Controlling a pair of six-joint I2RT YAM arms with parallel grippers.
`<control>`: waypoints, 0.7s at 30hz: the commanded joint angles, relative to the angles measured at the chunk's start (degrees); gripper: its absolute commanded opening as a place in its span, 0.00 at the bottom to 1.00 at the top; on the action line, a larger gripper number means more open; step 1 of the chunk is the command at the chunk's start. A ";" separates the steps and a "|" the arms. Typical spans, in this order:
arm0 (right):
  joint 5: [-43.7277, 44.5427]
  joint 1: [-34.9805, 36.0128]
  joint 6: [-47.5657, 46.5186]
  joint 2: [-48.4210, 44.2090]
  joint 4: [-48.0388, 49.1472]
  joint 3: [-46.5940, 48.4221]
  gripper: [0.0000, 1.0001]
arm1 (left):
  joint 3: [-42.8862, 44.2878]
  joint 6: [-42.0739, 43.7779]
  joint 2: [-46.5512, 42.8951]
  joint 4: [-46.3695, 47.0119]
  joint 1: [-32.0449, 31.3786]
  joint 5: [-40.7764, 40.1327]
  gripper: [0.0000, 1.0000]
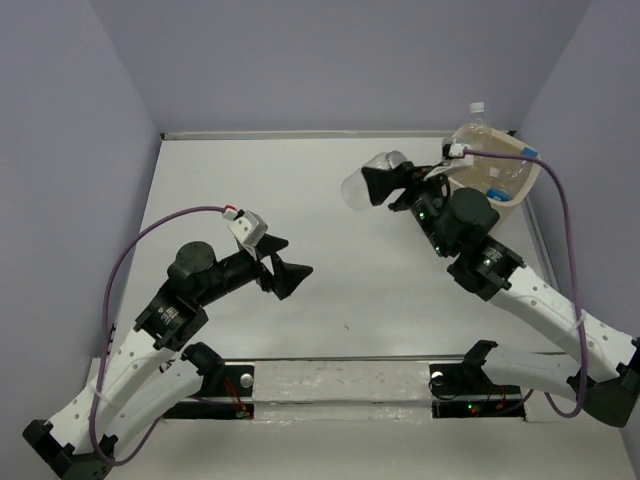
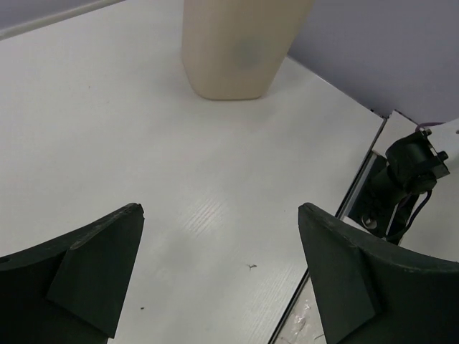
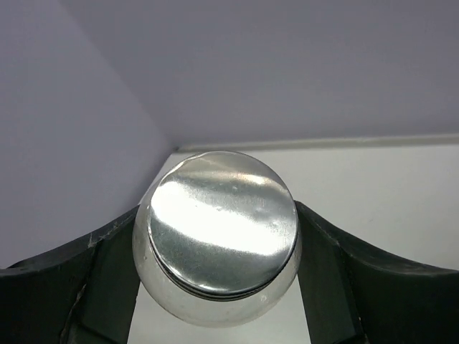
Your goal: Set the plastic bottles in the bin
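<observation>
A short clear plastic bottle (image 1: 362,186) is raised above the table's far middle, and my right gripper (image 1: 380,184) is shut on it. In the right wrist view its round shiny end (image 3: 222,226) fills the gap between the two fingers (image 3: 107,265). The cream bin (image 1: 516,204) stands at the back right, just beside the right wrist. A clear bottle with a white cap (image 1: 477,125) leans out of its far side. My left gripper (image 1: 285,266) hovers open and holds nothing over the near-left table. In the left wrist view the bin (image 2: 240,50) stands ahead of the wide-apart left gripper (image 2: 220,209).
Purple-grey walls close off the table at the back and on both sides. A purple cable (image 1: 566,230) loops from the right wrist past the bin. The right arm's base (image 2: 409,179) sits at the table's near edge.
</observation>
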 commanded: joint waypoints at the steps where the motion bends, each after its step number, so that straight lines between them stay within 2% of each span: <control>1: 24.01 -4.32 -21.90 -3.30 -1.09 8.82 0.26 | 0.29 -0.23 -1.41 1.38 -0.25 -3.62 0.99; 2: 29.78 -5.81 -25.89 -2.95 -1.01 11.79 0.26 | 0.38 -0.23 -1.32 0.42 -0.25 -4.59 0.99; 4: 34.73 -10.56 -33.44 -1.98 -1.00 14.18 0.26 | 0.81 -0.32 -1.41 -0.55 -0.25 -6.79 0.99; 9: 38.28 -21.62 -42.70 -0.05 -1.00 16.57 0.26 | 1.08 -0.50 -2.90 -1.70 -0.25 -9.60 0.99; 11: 38.55 -23.49 -43.94 1.53 -1.09 15.78 0.26 | 0.99 -0.67 -3.95 -1.79 -0.25 -9.69 0.99; 15: 36.97 -27.79 -43.60 4.87 -3.46 13.32 0.26 | 0.90 -0.94 -5.10 -2.05 -0.25 -10.05 0.99; 21: 26.87 -34.65 -32.01 6.37 -12.94 10.59 0.26 | 0.82 -1.11 -6.07 -2.32 -0.25 -9.61 0.99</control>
